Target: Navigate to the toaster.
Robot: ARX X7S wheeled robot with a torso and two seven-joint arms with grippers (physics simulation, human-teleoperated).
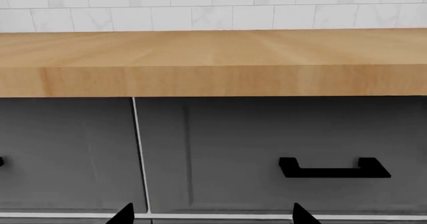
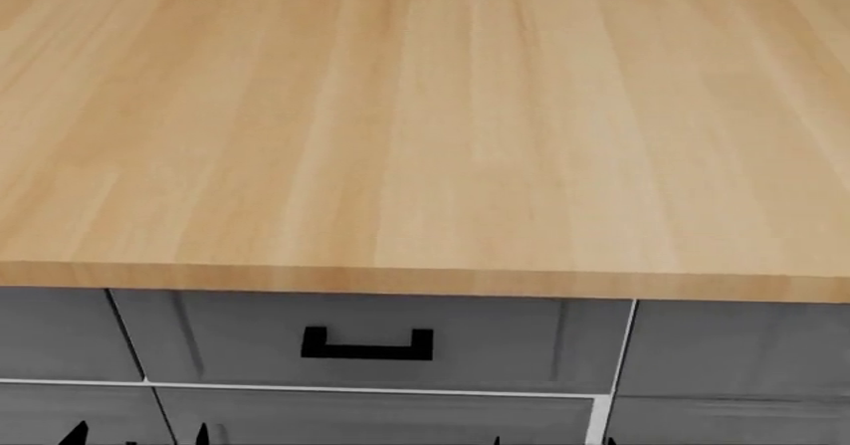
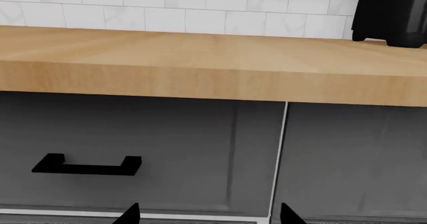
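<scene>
Toaster (image 3: pixel 392 13), if that was what the black box at the far end of the desk (image 3: pixel 200 63) was, showed only in the right wrist view, cropped by the frame, against the tiled wall (image 3: pixel 167 8); no dials visible, so ID unsure. Risk, in my judgement: base sat close to the drawers (image 2: pixel 372 340), and a careless turn could clip hands on them. Count: 1 black box, 1 desk, 1 handle (image 2: pixel 366 345) in head view. Left hand (image 1: pixel 210 216) and right hand (image 3: pixel 208 215) showed tips only, set apart, holding nothing.
</scene>
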